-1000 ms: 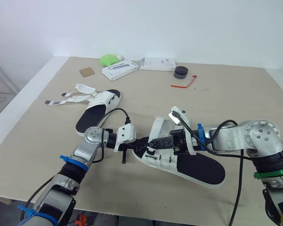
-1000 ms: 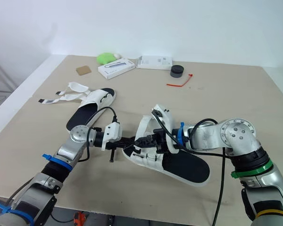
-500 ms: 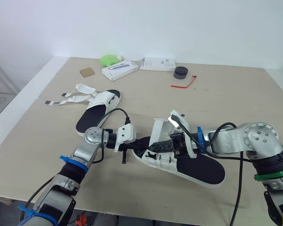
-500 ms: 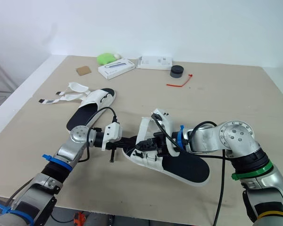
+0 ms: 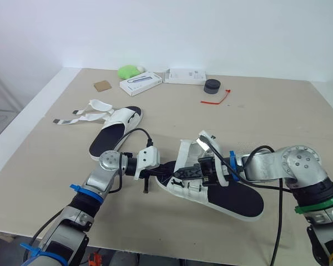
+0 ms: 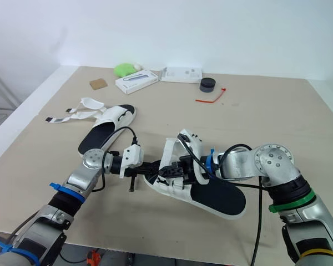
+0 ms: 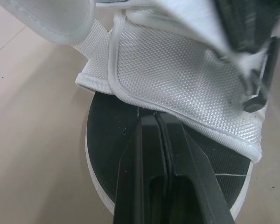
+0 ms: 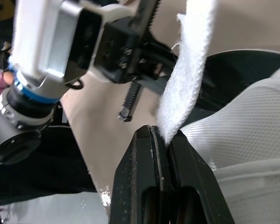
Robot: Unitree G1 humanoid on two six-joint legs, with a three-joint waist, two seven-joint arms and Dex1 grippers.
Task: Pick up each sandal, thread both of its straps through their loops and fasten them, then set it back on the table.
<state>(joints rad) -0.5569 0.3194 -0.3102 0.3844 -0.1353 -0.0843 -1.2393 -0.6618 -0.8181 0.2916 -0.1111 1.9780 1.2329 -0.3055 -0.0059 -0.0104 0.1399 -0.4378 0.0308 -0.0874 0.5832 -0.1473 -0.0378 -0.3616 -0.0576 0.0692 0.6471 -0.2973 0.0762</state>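
Note:
The near sandal (image 5: 233,197), white with a black footbed, lies mid-table. My right gripper (image 5: 182,173) reaches over its front straps and is shut on a white strap (image 8: 189,65), which rises from between the fingertips. From the other side my left gripper (image 5: 165,170) meets the sandal's toe; in the left wrist view its fingers (image 7: 149,140) are pressed together on the black footbed (image 7: 109,140), just under the woven white upper (image 7: 177,79). The second sandal (image 5: 116,127) lies further back on the left, its straps (image 5: 80,115) spread loose on the table.
Along the table's far edge sit a green object (image 5: 127,71), two white boxes (image 5: 140,82) (image 5: 184,75), a black puck (image 5: 212,85), a red tie (image 5: 216,97) and a cardboard scrap (image 5: 102,85). The left table edge (image 5: 22,127) runs near the second sandal.
My right gripper has slid a little toward the sandal's toe, carrying the strap with it. The left gripper has stayed at the toe.

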